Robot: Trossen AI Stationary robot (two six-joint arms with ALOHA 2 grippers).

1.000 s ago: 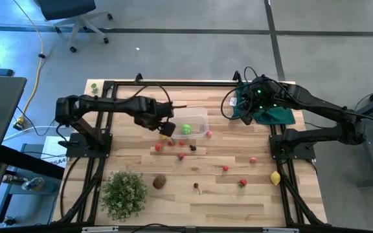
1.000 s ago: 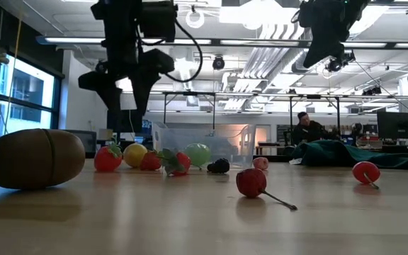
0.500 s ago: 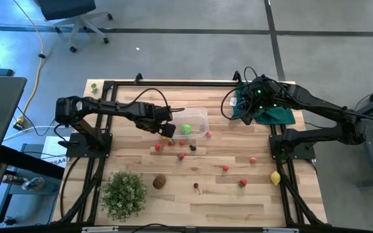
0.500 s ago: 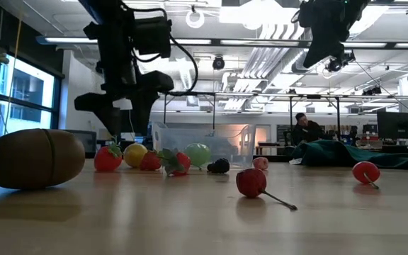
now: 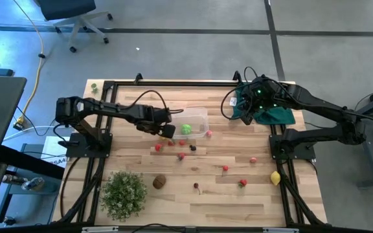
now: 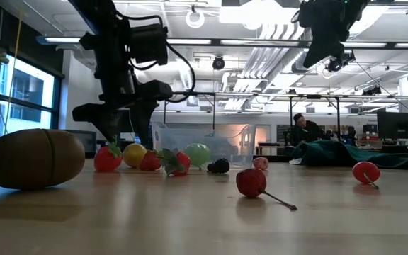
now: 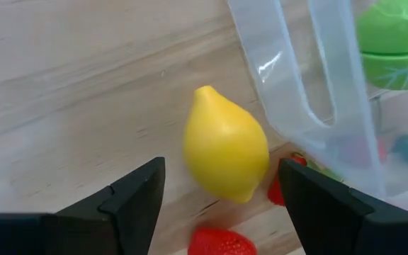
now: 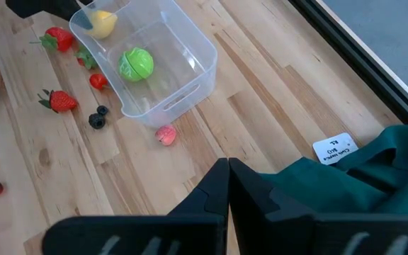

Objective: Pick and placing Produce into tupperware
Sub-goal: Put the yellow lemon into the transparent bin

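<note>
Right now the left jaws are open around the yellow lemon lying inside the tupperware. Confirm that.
Not quite. The left gripper is open at the lemon, but the left wrist view shows it on the table, just outside the tupperware.

Yellow lemon (image 7: 225, 145), green ball (image 8: 136, 63), clear tupperware (image 8: 183, 53), dark green cloth (image 8: 346, 180).

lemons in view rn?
2. One lemon lies on the table just outside the tupperware, between the open left pincer fingers. The other lemon is by the table's right edge.
</note>
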